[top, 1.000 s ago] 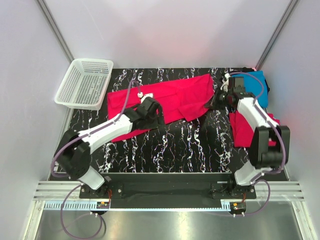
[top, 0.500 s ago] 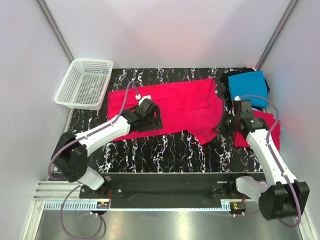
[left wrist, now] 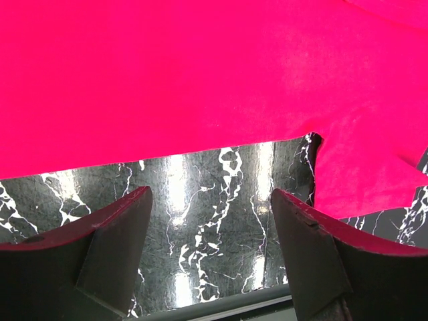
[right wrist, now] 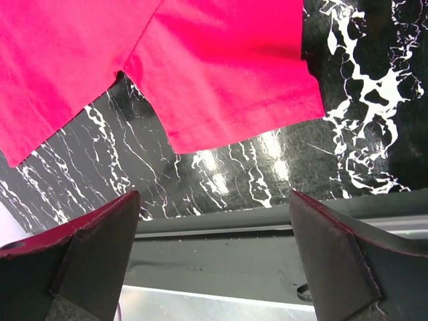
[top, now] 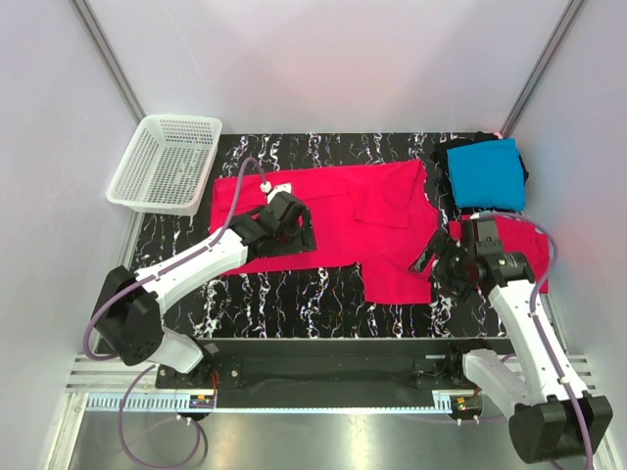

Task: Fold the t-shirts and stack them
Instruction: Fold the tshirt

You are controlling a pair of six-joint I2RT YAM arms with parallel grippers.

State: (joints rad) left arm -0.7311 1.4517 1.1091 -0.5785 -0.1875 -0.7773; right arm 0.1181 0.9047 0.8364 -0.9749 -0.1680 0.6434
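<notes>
One pinkish-red t-shirt (top: 333,211) lies spread flat across the middle of the black marble table. My left gripper (top: 289,235) hovers open above its near hem (left wrist: 200,80), bare table between the fingers. At the shirt's near right corner, my right gripper (top: 431,266) is open and holds nothing, with the sleeve (right wrist: 221,73) lying just beyond its fingertips. A folded turquoise-blue t-shirt (top: 485,174) sits at the back right on a black one, of which only an edge (top: 487,136) shows. A second pinkish-red t-shirt (top: 519,231) lies partly under the right arm.
A white mesh basket (top: 165,162) stands at the back left corner. Enclosure walls close in the table on three sides. The table's near edge and a metal rail (right wrist: 234,234) run right below the right gripper.
The right gripper pulled the red shirt's right side toward the near right, then opened and let it go. The shirt now lies flatter. The left gripper has barely moved.
</notes>
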